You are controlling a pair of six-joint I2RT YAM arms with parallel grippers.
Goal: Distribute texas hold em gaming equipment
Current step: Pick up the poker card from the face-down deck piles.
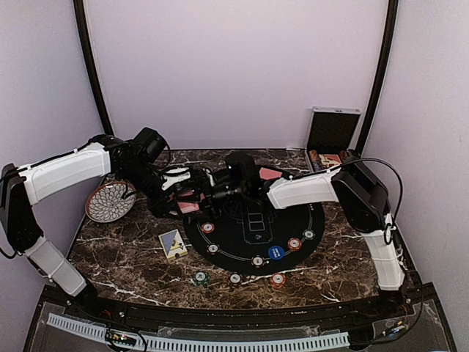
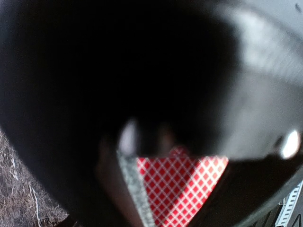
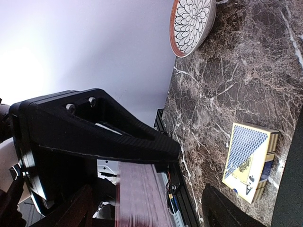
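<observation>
Currently my left gripper [image 1: 178, 192] is clenched on the red-backed cards [image 2: 182, 189], held above the left edge of the black mat [image 1: 229, 236]. My right gripper [image 3: 191, 170] stands spread around that stack. Poker chips [image 1: 275, 252] lie on the mat.

One left arm [image 1: 62, 174]: base at the near left corner, lower link rising outward to a raised elbow, white forearm reaching inward to the wrist. Its left gripper [image 1: 182, 196] points toward the centre, jaws closed on cards [image 1: 187, 207] (its own wrist view is mostly dark and blurred). One right arm [image 1: 304, 191]: base at the near right corner, lower link upright, elbow bent, white forearm stretched leftward, with the right gripper [image 1: 214, 189] just beside the left one, jaws wide apart.
</observation>
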